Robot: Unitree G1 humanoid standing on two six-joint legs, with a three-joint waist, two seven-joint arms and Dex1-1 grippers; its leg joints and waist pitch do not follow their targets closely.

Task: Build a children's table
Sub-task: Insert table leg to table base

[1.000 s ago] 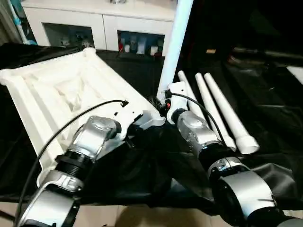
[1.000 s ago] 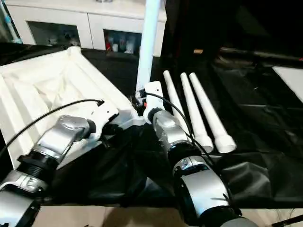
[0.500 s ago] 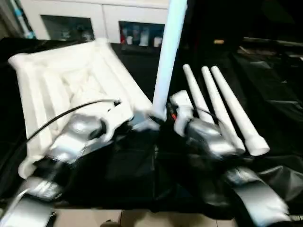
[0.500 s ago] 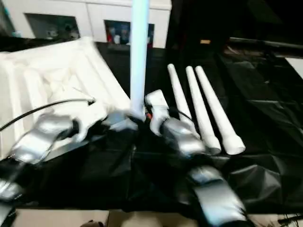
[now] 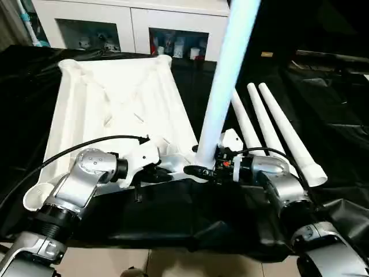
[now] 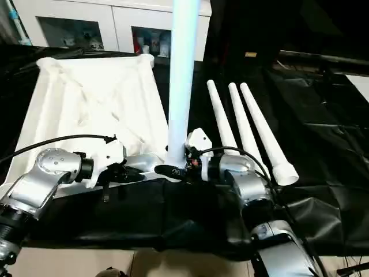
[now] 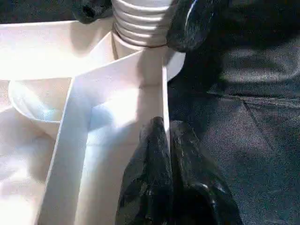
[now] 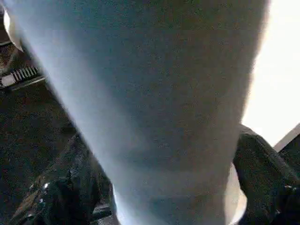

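Upright in the near right corner socket of the upturned white plastic tabletop (image 5: 115, 109), the long white tapered leg (image 5: 222, 92) rises between the right gripper (image 5: 206, 171)'s spread black fingers, while the left gripper (image 7: 171, 140), pinched shut, rests on the rim just left.

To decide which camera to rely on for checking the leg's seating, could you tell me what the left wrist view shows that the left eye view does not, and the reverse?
Left wrist view: the ridged base of the upright white tapered tube leg meeting its corner socket, and the left gripper shut at the edge wall of the white ribbed plastic table top.
Left eye view: three spare white tube legs lying on the black cloth, and a white cabinet.
Both: the right gripper straddling the leg's base.
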